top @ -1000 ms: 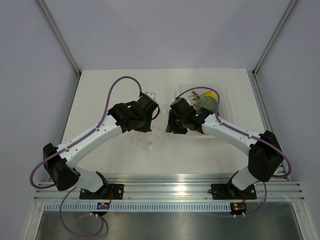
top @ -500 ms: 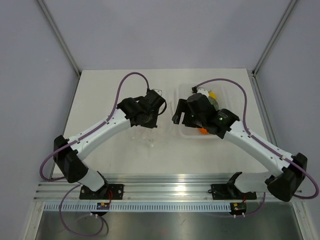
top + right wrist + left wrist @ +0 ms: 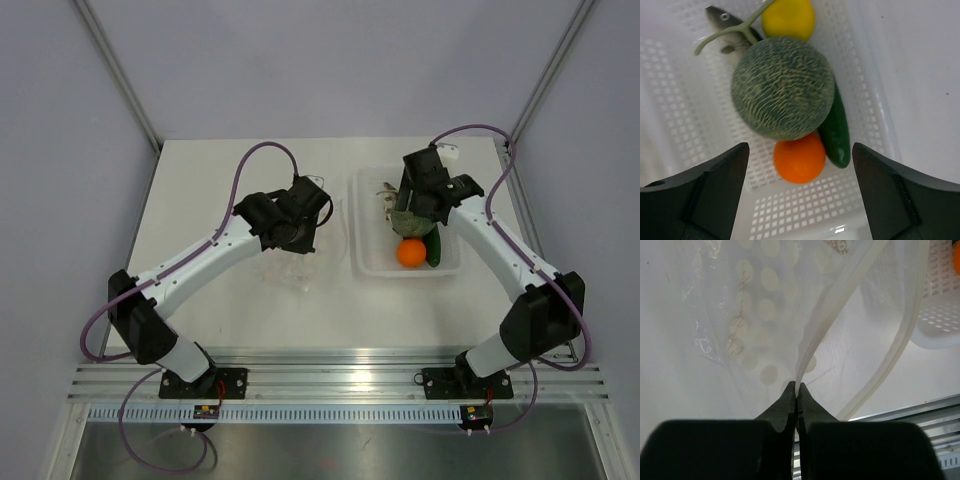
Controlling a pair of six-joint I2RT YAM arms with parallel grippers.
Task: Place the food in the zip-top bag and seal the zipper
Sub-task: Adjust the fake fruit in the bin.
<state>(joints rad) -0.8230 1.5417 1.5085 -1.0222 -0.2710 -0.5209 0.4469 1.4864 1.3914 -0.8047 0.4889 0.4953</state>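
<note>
Right wrist view: the right claw (image 3: 799,152) is seen spread wide over the tray (image 3: 680,100), and nothing is held between its fingers.
Food: all five pieces are found in the tray. The green ball (image 3: 782,87) is touched by the orange ball (image 3: 800,157) and the cucumber (image 3: 837,135); the lemon (image 3: 788,17) and fish (image 3: 727,20) lie at the far end.
Left claw: the left claw (image 3: 796,390) is pressed together on the zipper (image 3: 816,340), so one lip is pinched.
Bag: the bag (image 3: 730,330) is held just beside the tray, over the surface (image 3: 220,180). Its two zipper strips are seen parted, and no food is seen inside.
Done: the mouth is judged to be opened and held ready.
Left: every piece is yet to be moved into the bag, and the zipper is yet to be sealed.
</note>
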